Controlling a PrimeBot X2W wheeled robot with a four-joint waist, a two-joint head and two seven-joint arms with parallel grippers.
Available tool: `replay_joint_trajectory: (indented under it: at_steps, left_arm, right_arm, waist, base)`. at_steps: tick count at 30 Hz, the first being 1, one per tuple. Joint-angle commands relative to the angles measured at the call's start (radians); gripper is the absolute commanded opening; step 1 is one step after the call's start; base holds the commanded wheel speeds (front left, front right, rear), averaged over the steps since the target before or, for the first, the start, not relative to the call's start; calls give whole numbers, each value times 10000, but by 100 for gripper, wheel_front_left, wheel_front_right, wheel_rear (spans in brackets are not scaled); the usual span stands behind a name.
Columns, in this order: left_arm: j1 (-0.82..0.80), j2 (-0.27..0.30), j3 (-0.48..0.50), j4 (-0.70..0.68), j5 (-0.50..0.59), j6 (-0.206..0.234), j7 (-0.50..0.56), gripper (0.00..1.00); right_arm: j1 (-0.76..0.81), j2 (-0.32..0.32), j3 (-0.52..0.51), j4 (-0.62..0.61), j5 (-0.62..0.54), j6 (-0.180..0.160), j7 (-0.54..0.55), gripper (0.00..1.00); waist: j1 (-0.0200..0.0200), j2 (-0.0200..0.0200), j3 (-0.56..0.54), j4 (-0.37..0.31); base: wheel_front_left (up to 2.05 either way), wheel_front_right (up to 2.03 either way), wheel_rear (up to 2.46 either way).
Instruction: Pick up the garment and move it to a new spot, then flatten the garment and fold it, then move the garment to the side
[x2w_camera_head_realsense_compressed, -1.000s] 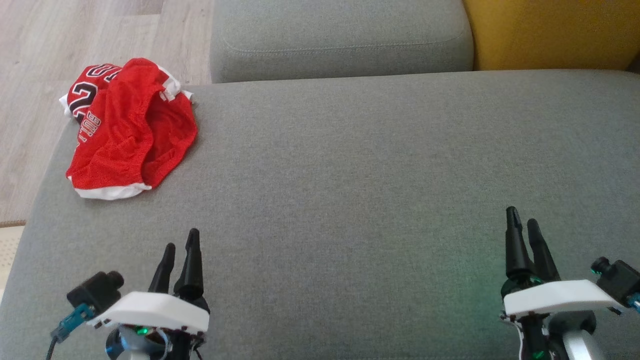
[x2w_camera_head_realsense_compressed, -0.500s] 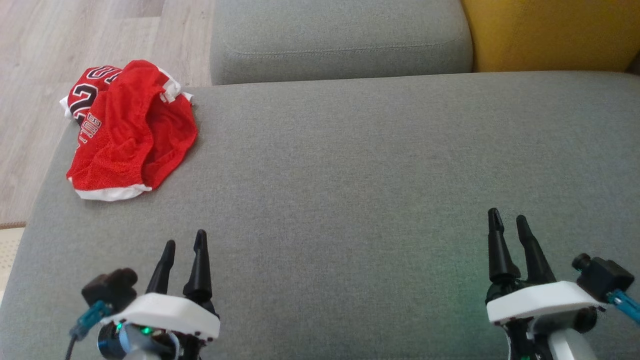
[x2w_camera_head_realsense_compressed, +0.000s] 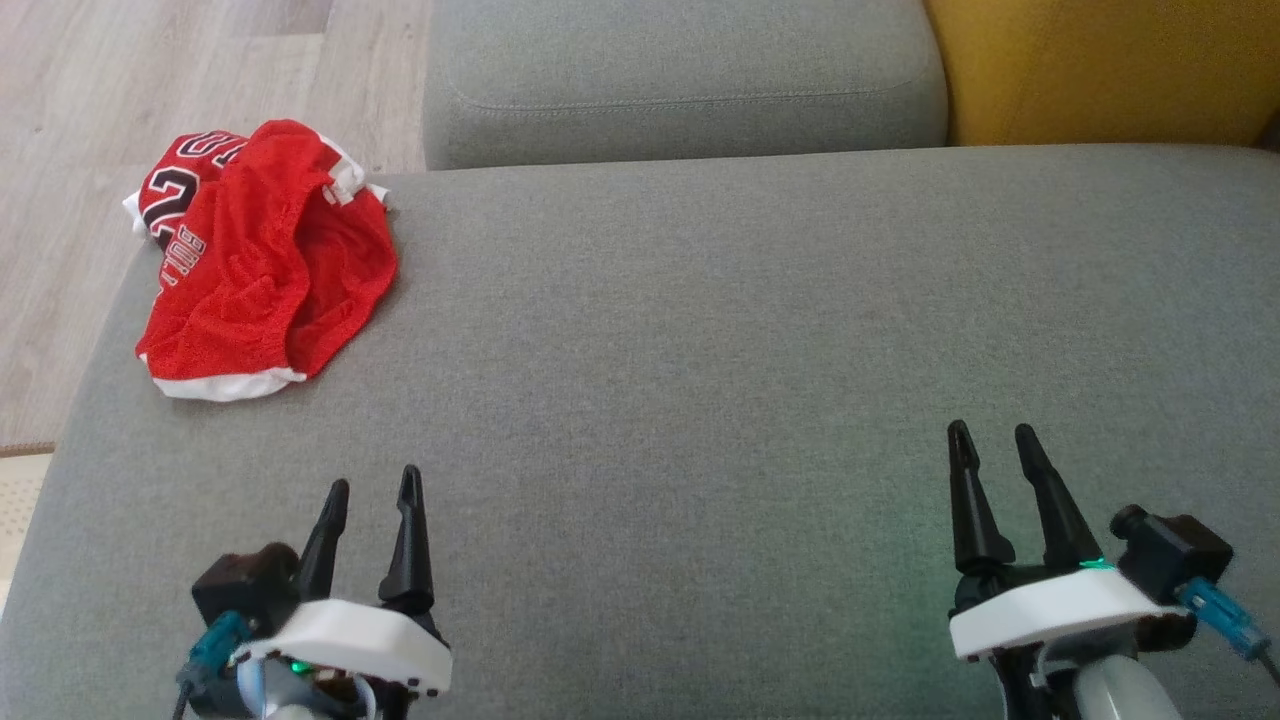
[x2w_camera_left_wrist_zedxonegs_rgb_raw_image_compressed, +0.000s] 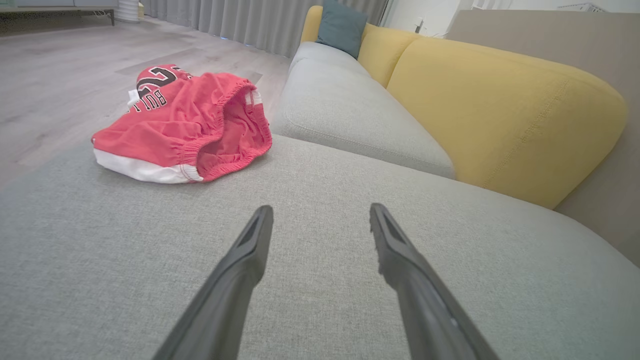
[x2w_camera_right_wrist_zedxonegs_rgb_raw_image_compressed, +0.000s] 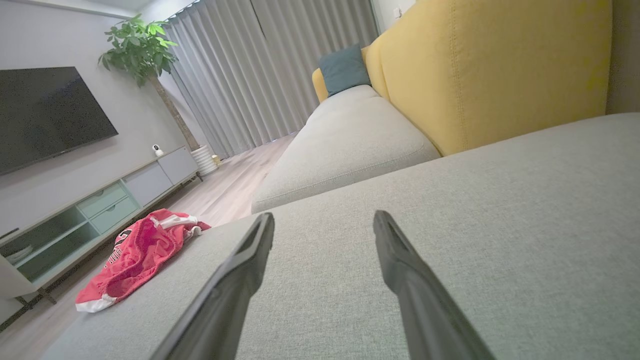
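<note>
Head view: the crumpled red garment (x2w_camera_head_realsense_compressed: 265, 265) lies on the far left corner of the sofa cushion (x2w_camera_head_realsense_compressed: 700, 350), its lettering partly folded under and hard to read. The left hand (x2w_camera_head_realsense_compressed: 374, 478) and right hand (x2w_camera_head_realsense_compressed: 991, 429) are both spread open and empty, well apart from it, with their wrists cut off at the bottom edge.

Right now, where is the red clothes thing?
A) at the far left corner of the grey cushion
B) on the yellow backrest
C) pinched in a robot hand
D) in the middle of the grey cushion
A: the red garment lies crumpled at the grey cushion's far left corner, ahead of the open left gripper, which is not touching it.
</note>
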Motion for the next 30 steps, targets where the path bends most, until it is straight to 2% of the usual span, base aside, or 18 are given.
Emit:
replay_joint_trajectory:
  at_steps: [1, 25, 30]
  left_arm:
    - [-262, 118, 151, -437, 334, 63, -136, 100]
    - [-112, 39, 43, -531, 2883, 337, -808, 100]
    - [-111, 13, 112, -442, 3033, 344, -860, 100]
  right_arm:
    - [-293, -77, 262, -354, -335, -8, -199, 100]
    - [-424, -95, 329, -247, -3122, -9, -877, 100]
    - [-469, -96, 234, -186, -3198, -9, -929, 100]
  waist:
    - [0, 0, 1, 1]
    - [0, 0, 16, 0]
    - [0, 0, 32, -7]
  base:
    - [0, 0, 0]
    - [0, 0, 0]
    - [0, 0, 0]
